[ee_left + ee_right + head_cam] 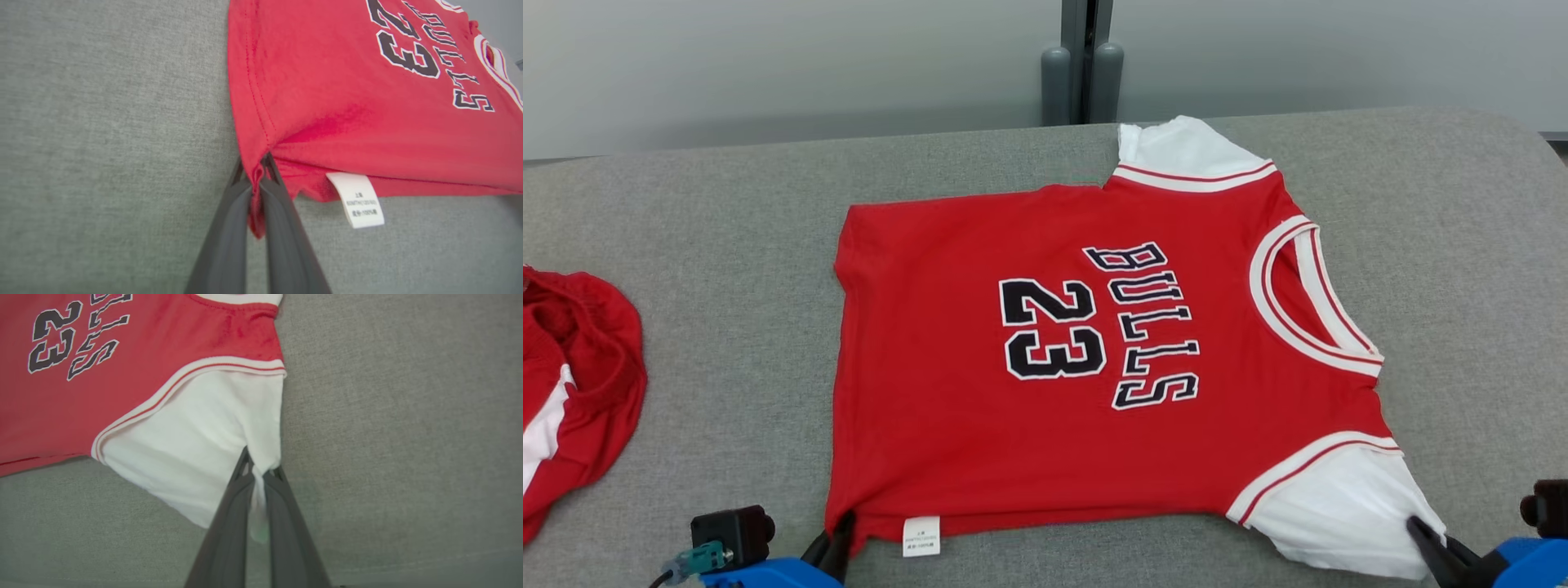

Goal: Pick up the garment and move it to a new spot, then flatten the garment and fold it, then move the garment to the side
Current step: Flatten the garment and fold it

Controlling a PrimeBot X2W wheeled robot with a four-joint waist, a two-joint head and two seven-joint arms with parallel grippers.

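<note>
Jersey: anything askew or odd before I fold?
The jersey puckers at its near hem corner where the left pincer pinches it, and the near white sleeve is pulled to a point by the right pincer. A white care label pokes out from the near edge. A crumpled red garment lies apart at the left.

Left pincer (843,523) and right pincer (1414,524) — both closed tight, tips forward, arms low
</note>
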